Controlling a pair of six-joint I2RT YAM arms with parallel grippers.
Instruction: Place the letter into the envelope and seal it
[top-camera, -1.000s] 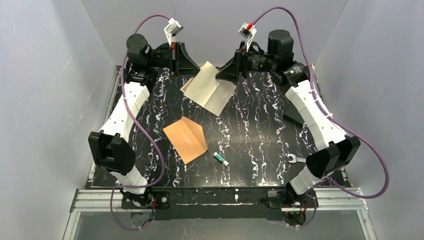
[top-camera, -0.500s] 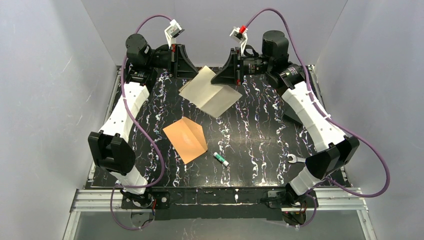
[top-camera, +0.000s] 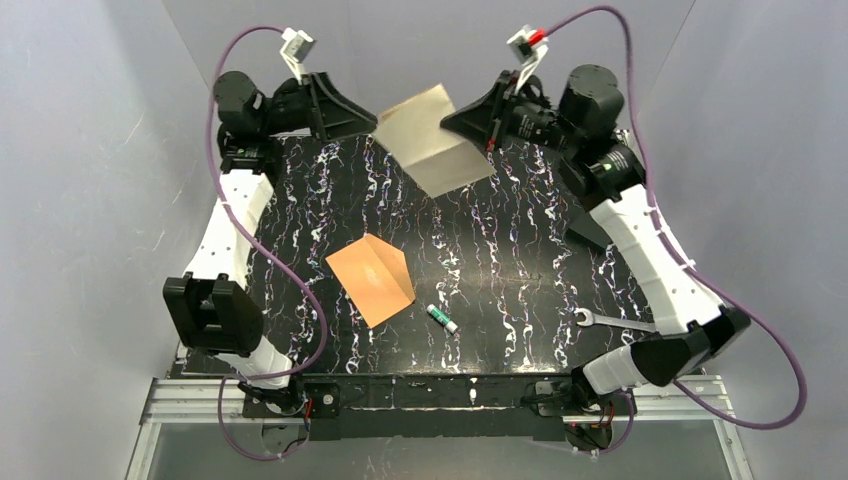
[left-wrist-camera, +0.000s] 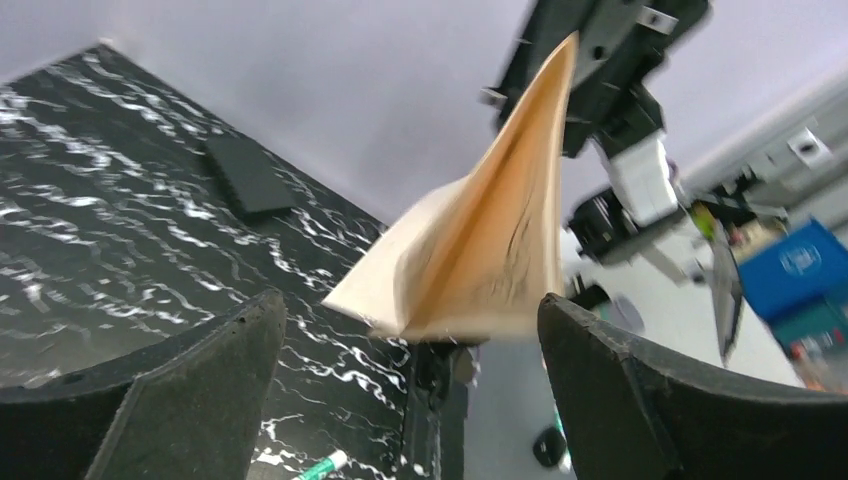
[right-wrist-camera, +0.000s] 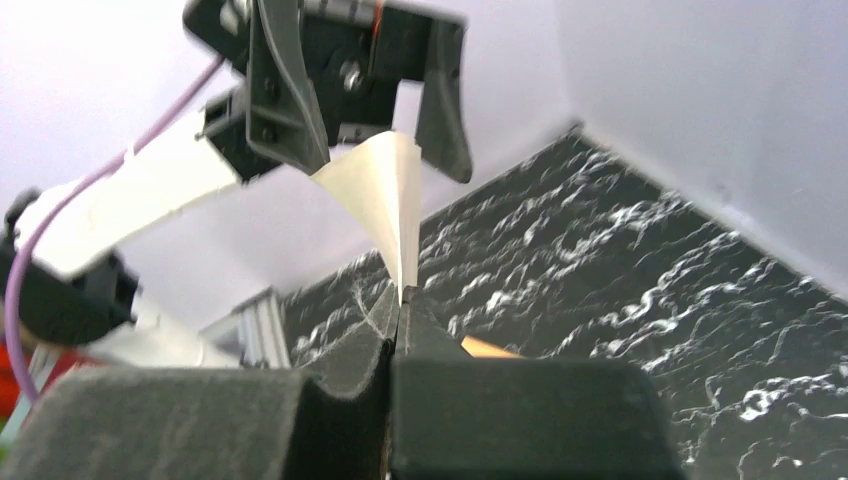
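The pale tan letter (top-camera: 432, 138) hangs folded in the air over the far end of the table. My right gripper (top-camera: 445, 121) is shut on its right edge; in the right wrist view the jaws (right-wrist-camera: 400, 297) pinch the sheet (right-wrist-camera: 385, 190) tight. My left gripper (top-camera: 372, 124) stands open just left of the letter. In the left wrist view the letter (left-wrist-camera: 480, 250) floats with its lower corner still between the spread fingertips. The orange-brown envelope (top-camera: 372, 278) lies flat mid-table, flap open.
A green-and-white glue stick (top-camera: 441, 318) lies just right of the envelope, and a wrench (top-camera: 600, 320) lies near the right arm. A flat black pad (left-wrist-camera: 248, 178) rests by the table's right edge. Grey walls close in the far side and both flanks.
The right gripper shut on the letter and raised it a little higher. The left gripper opened, let go of the letter and drew back to the left.
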